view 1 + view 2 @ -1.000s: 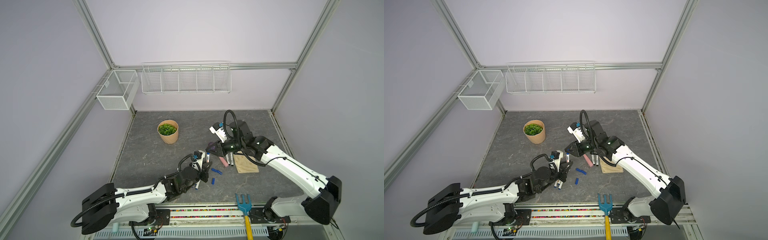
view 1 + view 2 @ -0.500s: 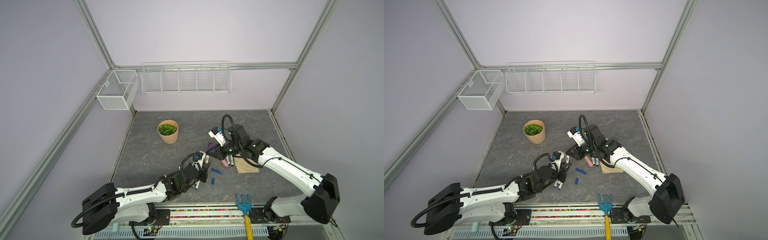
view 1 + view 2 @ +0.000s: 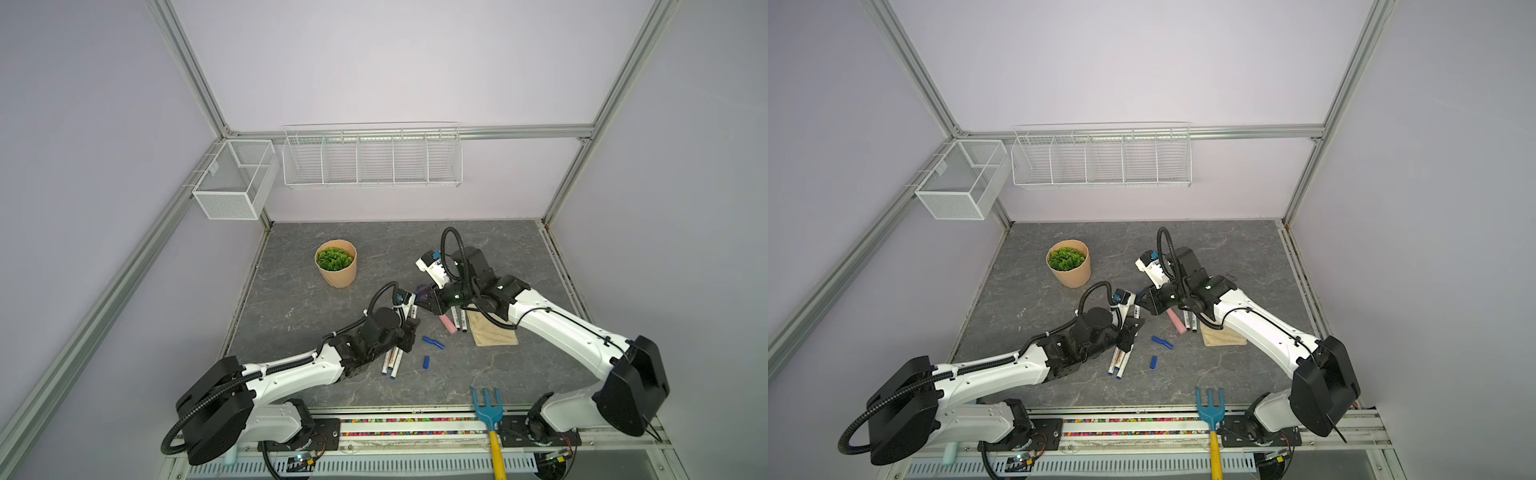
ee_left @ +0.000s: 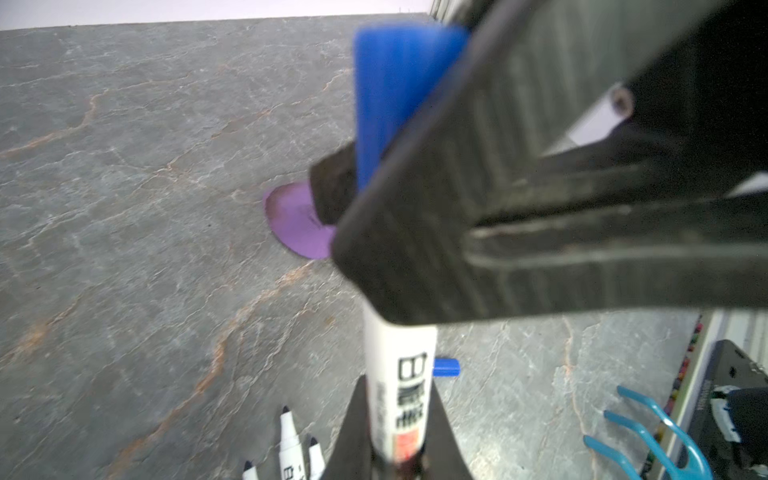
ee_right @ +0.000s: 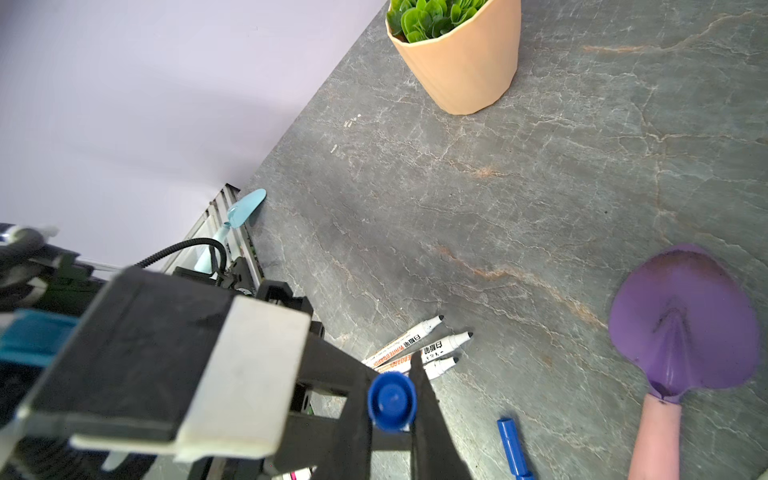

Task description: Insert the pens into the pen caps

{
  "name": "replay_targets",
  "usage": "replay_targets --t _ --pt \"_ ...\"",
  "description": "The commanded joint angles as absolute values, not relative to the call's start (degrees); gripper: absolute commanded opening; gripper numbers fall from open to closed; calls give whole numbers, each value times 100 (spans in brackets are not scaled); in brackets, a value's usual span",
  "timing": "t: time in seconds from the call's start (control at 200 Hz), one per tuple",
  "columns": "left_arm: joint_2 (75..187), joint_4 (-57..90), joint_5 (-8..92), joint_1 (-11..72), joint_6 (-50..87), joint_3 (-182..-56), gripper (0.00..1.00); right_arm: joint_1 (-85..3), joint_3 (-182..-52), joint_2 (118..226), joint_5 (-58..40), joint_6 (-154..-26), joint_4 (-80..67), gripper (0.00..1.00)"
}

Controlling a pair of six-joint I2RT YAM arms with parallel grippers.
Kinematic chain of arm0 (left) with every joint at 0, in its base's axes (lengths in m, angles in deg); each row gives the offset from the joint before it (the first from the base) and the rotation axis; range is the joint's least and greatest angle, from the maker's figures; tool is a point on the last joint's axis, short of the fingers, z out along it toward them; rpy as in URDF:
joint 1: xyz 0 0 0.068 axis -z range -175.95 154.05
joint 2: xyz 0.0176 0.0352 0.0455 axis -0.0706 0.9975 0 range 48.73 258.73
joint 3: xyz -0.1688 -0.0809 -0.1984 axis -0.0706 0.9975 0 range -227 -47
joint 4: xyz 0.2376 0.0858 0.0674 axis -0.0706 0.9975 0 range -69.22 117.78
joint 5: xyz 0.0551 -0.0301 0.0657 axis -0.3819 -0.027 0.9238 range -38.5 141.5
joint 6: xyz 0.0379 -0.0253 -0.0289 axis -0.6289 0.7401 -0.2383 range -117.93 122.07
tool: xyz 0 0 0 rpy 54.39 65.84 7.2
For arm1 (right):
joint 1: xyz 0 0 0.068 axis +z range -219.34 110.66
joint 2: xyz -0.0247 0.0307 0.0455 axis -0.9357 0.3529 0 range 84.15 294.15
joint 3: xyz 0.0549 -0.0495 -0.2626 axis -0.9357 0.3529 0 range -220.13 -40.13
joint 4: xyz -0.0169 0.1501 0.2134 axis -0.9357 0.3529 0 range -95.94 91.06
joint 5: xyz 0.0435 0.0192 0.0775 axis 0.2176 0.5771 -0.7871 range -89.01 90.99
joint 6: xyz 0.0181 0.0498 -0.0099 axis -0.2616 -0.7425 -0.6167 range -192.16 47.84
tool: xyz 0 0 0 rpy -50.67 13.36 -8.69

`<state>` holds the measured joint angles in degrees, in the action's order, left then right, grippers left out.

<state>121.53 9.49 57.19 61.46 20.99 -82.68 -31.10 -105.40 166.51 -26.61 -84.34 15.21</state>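
Observation:
My left gripper [image 4: 397, 390] is shut on a white pen [image 4: 399, 374] and holds it tilted above the table, as both top views show [image 3: 412, 311] [image 3: 1136, 311]. My right gripper [image 5: 392, 388] is shut on a blue pen cap [image 5: 392, 401]. In the left wrist view that cap [image 4: 395, 95] lines up with the pen's end, and a right finger [image 4: 478, 208] hides where they meet. Three uncapped pens [image 5: 419, 351] lie under the grippers. Two more pens [image 3: 457, 320] lie by a tan cloth. Three loose blue caps [image 3: 433, 342] [image 3: 426, 362] lie on the table.
A purple trowel [image 5: 681, 324] with a pink handle [image 3: 446, 324] lies beside the right gripper. The tan cloth [image 3: 494, 332] lies under the right arm. A potted plant [image 3: 336, 264] stands at the back left. A blue hand rake [image 3: 486, 407] lies at the front edge.
My right gripper has come down and left to the tip of the held pen, and its jaws have narrowed on the blue cap. The left arm has shifted and turned a little.

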Motion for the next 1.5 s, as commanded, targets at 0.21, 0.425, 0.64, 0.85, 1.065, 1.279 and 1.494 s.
replay_targets --t 0.21,0.425,0.64,0.85,1.065,1.279,1.494 --pt "12429 -2224 5416 6517 2571 -8794 0 -3035 -10350 16878 -3140 -8663 2634 23" --pt "12529 -2446 5716 6636 2880 -8500 0 -3153 -10275 16599 -3063 -8801 2416 28" --pt "12528 -2555 6008 6654 2993 -8339 0 -3332 -10046 16279 -2952 -9022 2246 30" --pt "12623 -2477 6097 6654 3101 -8315 0 -3534 -9794 15883 -2832 -9177 2011 25" --pt "12636 -2116 6211 6645 3135 -8362 1 -3672 -9793 15806 -2923 -9262 1889 8" --pt "12313 -1503 6669 6645 3285 -8030 54 -4022 -10166 16275 -1794 -9194 2732 7" --pt "11489 949 7855 6619 3900 -7868 57 -4555 -10450 17367 -511 -9204 3435 9"
